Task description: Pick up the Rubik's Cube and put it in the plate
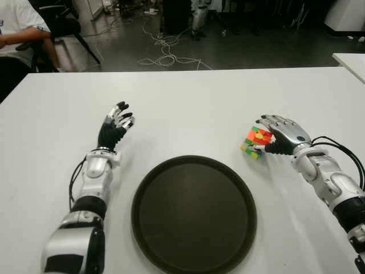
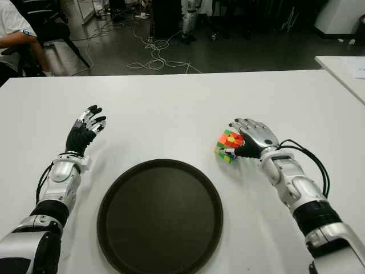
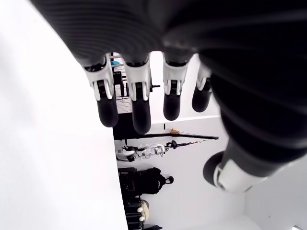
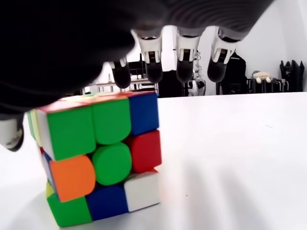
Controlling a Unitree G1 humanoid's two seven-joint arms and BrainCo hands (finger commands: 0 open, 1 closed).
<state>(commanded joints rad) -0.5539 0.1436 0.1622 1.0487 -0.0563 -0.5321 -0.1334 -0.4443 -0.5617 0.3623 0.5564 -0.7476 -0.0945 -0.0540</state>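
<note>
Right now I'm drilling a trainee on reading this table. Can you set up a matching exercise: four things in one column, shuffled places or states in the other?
Things
1. cube
2. plate
3. left hand
4. right hand

Places or states
A. nothing in it, between the two arms
B. on the table, not in the plate
C. beside the cube, not closed on it
D. fingers spread, left of the plate

Pairs: 1-B, 2-A, 3-D, 4-C

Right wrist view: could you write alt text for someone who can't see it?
A scrambled Rubik's Cube sits on a white table, with the robot's right hand just beside it, fingers and thumb open around the cube, not yet gripping.
</note>
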